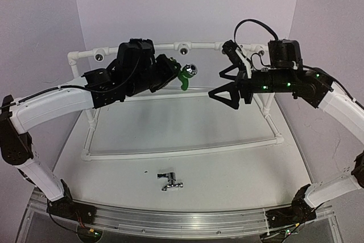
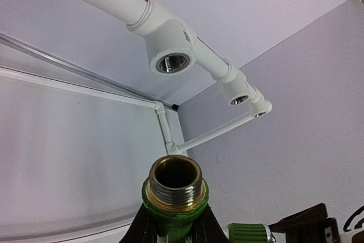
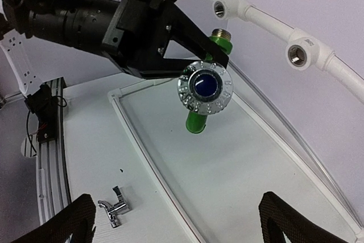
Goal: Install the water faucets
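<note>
My left gripper [image 1: 172, 74] is shut on the green faucet [image 1: 184, 79] and holds it in the air just below the back pipe. The faucet's brass threaded end [image 2: 175, 181] points up toward a white pipe socket [image 2: 172, 61], with a gap between them. In the right wrist view the green faucet [image 3: 197, 121] shows its chrome knob with a blue centre [image 3: 205, 86]. The chrome faucet [image 1: 169, 181] lies on the table near the front, and also shows in the right wrist view [image 3: 114, 210]. My right gripper [image 1: 219, 86] is open and empty, to the right of the green faucet.
A white pipe frame [image 1: 182, 151] stands on the table. Its raised back rail carries several sockets [image 1: 185, 49] [image 3: 296, 54]. The far wall is close behind the rail. An aluminium rail [image 1: 182, 220] runs along the near edge.
</note>
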Tool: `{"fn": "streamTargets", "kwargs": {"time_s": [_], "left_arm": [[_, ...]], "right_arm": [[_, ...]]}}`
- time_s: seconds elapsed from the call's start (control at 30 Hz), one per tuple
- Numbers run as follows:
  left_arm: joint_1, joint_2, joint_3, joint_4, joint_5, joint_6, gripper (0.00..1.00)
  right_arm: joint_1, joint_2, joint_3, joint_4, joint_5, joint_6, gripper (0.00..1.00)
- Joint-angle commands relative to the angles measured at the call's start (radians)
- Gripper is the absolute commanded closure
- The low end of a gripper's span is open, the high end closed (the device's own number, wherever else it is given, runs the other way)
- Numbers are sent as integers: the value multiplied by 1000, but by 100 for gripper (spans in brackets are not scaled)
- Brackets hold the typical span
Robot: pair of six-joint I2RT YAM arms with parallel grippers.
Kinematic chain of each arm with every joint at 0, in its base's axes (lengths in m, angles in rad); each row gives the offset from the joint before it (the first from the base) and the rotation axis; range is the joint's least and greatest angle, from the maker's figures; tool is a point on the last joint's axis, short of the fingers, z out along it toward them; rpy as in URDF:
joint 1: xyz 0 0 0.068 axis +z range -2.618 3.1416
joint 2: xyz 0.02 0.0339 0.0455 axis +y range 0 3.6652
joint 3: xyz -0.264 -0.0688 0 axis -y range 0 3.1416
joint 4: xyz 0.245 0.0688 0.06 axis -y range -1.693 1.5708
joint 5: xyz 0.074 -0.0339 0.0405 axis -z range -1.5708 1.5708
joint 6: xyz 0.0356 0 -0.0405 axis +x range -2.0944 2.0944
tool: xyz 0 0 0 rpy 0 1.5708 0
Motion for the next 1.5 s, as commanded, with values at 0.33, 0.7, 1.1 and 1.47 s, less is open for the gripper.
{"fn": "streamTargets", "kwargs": {"time_s": [0.33, 0.7, 1.1, 1.47], "left_arm": [[-1, 33, 10, 272, 14, -330, 100], [-2, 37, -27, 324, 86, -382, 100], [-2, 35, -46, 379, 173, -408, 100], [-2, 55, -41, 410, 223, -422, 96]], "right_arm": [[90, 141, 103, 179, 261, 29, 15], [163, 230, 183, 236, 401, -14, 34], [171, 247, 184, 303, 508, -55, 64], [171, 230, 169, 310, 519, -75, 98]]}}
